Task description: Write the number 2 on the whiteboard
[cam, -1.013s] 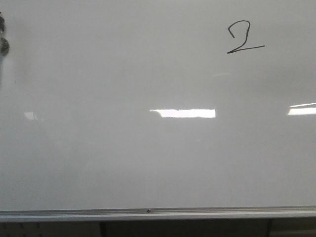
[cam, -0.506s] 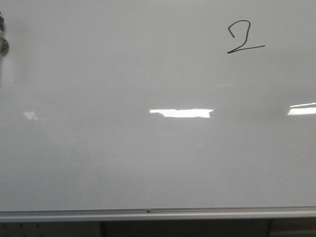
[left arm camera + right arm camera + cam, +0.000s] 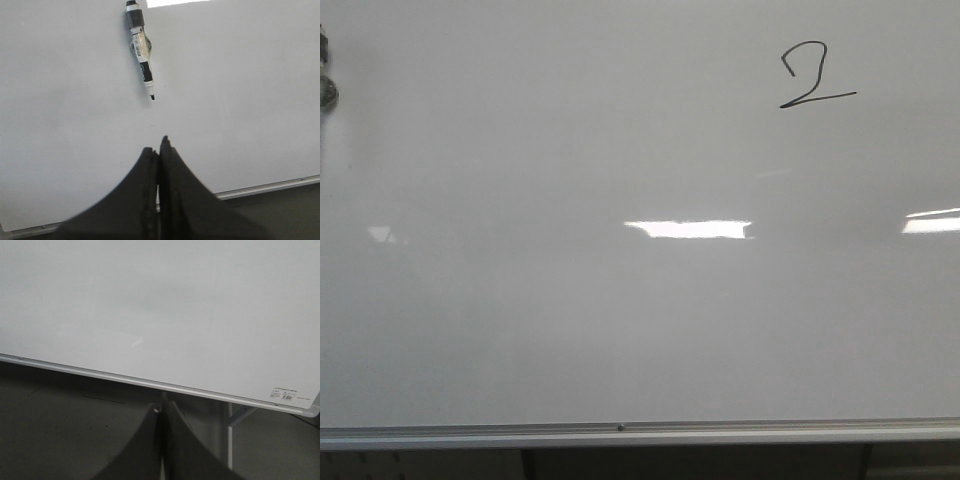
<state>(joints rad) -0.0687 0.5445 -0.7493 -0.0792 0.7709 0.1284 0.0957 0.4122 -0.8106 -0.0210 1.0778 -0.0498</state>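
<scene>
A thin black number 2 (image 3: 810,76) stands at the upper right of the whiteboard (image 3: 620,320), which fills the front view; no gripper shows there. In the left wrist view my left gripper (image 3: 158,145) is shut with nothing in it, over the whiteboard (image 3: 240,110) near its edge rail. A black-and-white marker (image 3: 140,45) lies on the board apart from the fingers, tip pointing toward them. My right gripper (image 3: 161,407) is shut and empty, off the whiteboard (image 3: 160,305), over the dark floor beyond its rail.
A silver edge rail (image 3: 640,432) runs along the board's near side. Two dark round things (image 3: 326,90) sit at the far left edge. Bright light reflections (image 3: 688,229) lie on the board. A white frame leg (image 3: 231,440) stands under the board's corner.
The number 2 and the board are unchanged. Only the bright reflection at mid-board has shrunk slightly at its right end.
</scene>
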